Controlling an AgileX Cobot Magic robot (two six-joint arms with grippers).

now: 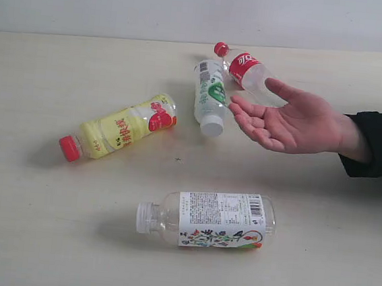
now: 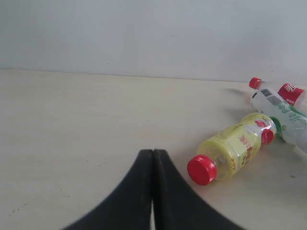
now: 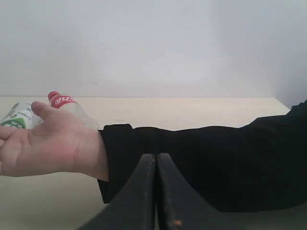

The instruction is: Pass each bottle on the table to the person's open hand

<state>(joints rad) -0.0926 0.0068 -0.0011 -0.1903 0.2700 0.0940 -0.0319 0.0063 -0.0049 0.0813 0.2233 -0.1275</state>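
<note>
Handover has not begun: yellow bottle lies on its side on the table, left of centre in the exterior view. Its long axis runs on a diagonal, red cap toward the near left and base toward the far right. In the left wrist view that cap faces the left gripper, whose jaws are pressed together on nothing.

Green bottle points its white cap toward the near edge, its base just beside the neck of the red bottle, whose cap points far left. Floral bottle lies nearest the camera, cap to the left. Hand is held palm up, fingers spread, empty (its black sleeve crosses in front of the right gripper, also pinched closed and empty).

Yellow bottle looks the likely first pick. Jaws should open wide and close across its labelled middle, square to the axis; a grip at the cap risks the round body rolling away.
</note>
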